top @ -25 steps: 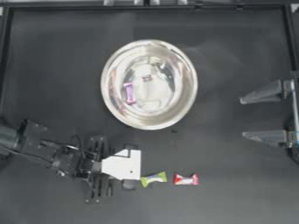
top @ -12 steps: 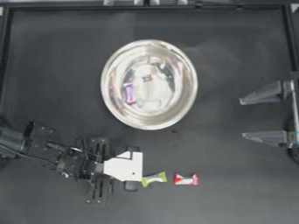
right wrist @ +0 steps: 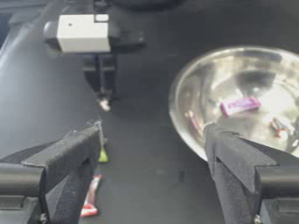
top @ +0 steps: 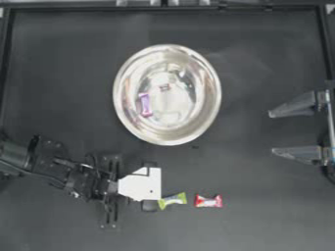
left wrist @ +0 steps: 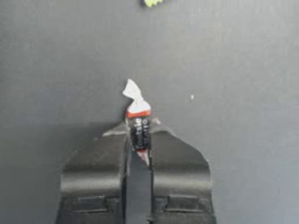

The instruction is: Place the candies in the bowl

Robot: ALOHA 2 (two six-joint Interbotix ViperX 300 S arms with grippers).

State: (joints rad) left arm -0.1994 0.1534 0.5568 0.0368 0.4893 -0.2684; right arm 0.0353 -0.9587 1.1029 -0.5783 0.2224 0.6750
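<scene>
Left claw (left wrist: 139, 131) sits low at the near-left of the table (top: 59, 73), pinched tight on a white-and-dark candy (left wrist: 137, 114) with a red band. Just right of it lie the lime green candy (top: 173, 200) and red candy (top: 208, 201), apart, with bare table around them. The bowl (top: 128, 73) stands mid-table, purple candy (top: 144, 104) inside. Right claw (top: 298, 130) waits wide open at the right edge.

The left arm is reached in low from the left side, its wrist angled toward the table's near edge. The left gripper (left wrist: 139, 131) is closed tight, with its jaws pressed on the candy. The right arm is drawn back at the right side, and the right gripper (top: 298, 128) is held wide open.
</scene>
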